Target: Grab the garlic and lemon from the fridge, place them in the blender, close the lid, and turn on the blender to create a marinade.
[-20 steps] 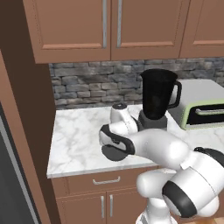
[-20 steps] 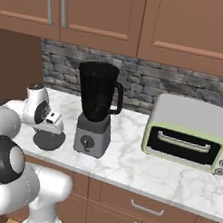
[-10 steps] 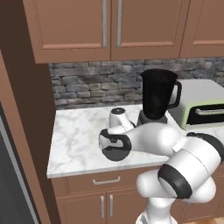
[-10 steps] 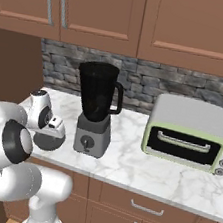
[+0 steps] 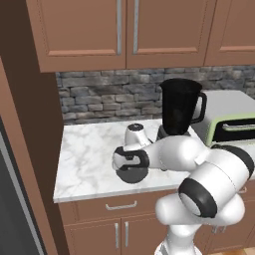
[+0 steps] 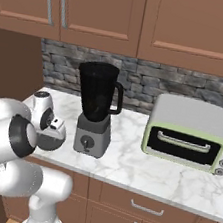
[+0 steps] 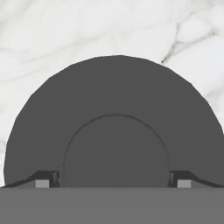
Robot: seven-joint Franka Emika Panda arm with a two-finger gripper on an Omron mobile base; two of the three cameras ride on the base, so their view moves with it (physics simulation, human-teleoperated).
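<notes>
- The tool (image 7: 114, 181) hangs spread wide over the lid (image 7: 114, 127), fingertips (image 7: 43, 180) flanking its raised centre.
- Lid lies flat on the marble counter (image 5: 89, 159), left of the blender (image 6: 96, 109).

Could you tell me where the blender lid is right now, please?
The lid lies flat on the marble counter, left of the blender in both base views, directly under the open claw.

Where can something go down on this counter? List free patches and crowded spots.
Free: marble counter between the wooden side panel and the lid; also between blender and toaster oven. Crowded: around the lid, open gripper right above it, blender beside.
</notes>
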